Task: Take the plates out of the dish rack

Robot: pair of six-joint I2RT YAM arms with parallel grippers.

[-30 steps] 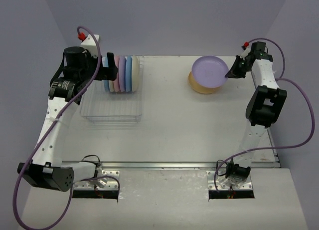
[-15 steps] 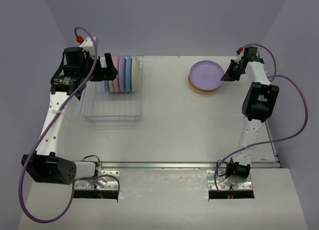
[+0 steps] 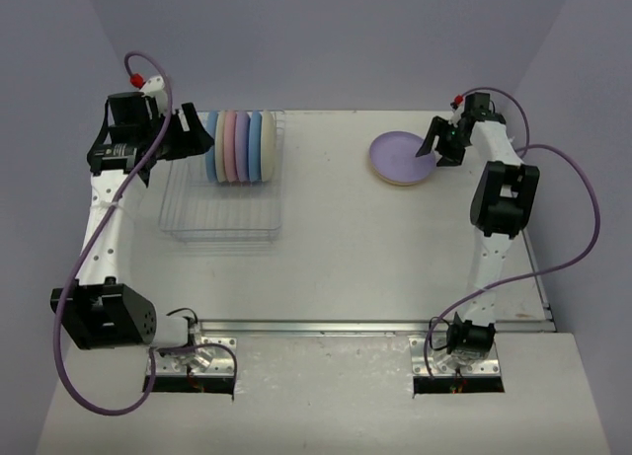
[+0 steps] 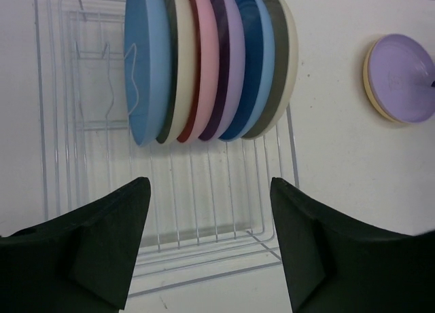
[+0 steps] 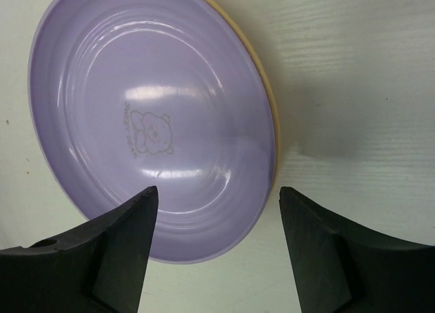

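**Two plates out, about six to go**

The unloading is at an early stage. At the upper right of the top view, a lavender plate (image 3: 400, 154) lies face up on a yellow-orange plate (image 3: 401, 182). The two form a small stack on the counter (image 3: 375, 248), well apart from the dish rack (image 3: 222, 218) at the upper left.

The right end effector (image 3: 434, 149) hovers at the stack's right edge. In the right wrist view its fingers are spread wide on either side of the lavender plate's near rim, holding nothing. I judge that plate already delivered.

In the rack, the plates (image 3: 237, 147) stand on edge in a tight row at the far end. The left wrist view shows about six, running blue, cream, pink, lavender, blue, cream. The near slots are bare wire.

The left end effector (image 3: 193, 134) sits just left of the row, beside the outermost blue plate. Its fingers are apart and empty, and it touches no plate.

That outermost blue plate looks like the likely next pick, and most of the job is yet to be done.
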